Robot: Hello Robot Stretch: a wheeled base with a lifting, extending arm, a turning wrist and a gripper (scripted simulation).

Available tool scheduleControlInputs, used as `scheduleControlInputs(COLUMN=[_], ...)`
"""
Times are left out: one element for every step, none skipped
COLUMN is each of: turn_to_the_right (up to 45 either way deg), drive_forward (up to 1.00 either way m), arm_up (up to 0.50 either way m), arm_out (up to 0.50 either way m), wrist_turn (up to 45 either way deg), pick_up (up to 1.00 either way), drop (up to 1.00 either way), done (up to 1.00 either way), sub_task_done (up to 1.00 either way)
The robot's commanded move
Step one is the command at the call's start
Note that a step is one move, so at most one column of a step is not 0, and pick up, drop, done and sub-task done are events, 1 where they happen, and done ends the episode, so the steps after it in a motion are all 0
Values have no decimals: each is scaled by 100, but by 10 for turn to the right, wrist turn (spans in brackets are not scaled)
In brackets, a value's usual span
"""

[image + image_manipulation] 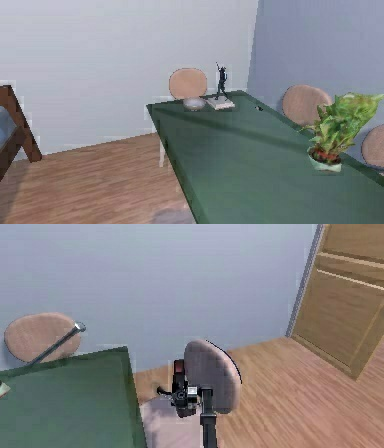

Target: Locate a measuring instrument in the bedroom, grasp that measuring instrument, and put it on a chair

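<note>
Dark pincer (pixel 182 394) before the tan chair (pixel 220 372) back; whether it carries anything cannot be told. Whereabouts of the measuring instrument: cannot be told. Judged small, light, rigid, perhaps slippery; best taken across its middle. Green table (pixel 70 402) just beside the chair.

No readable text, labels, brands, numbers or signs. Green table (pixel 250 160), chair back (pixel 215 372), wooden door (pixel 350 304), wall (pixel 100 60): plain surfaces, no legible print.
</note>
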Motion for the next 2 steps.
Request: scheduleControlInputs(turn_to_the_right=[0,0], drive_forward=[0,0], arm_up=[0,10], arm_out=[0,0], wrist_turn=[0,0], pick_up=[0,0], drop=[100,0], done=[0,0], sub_task_done=[0,0])
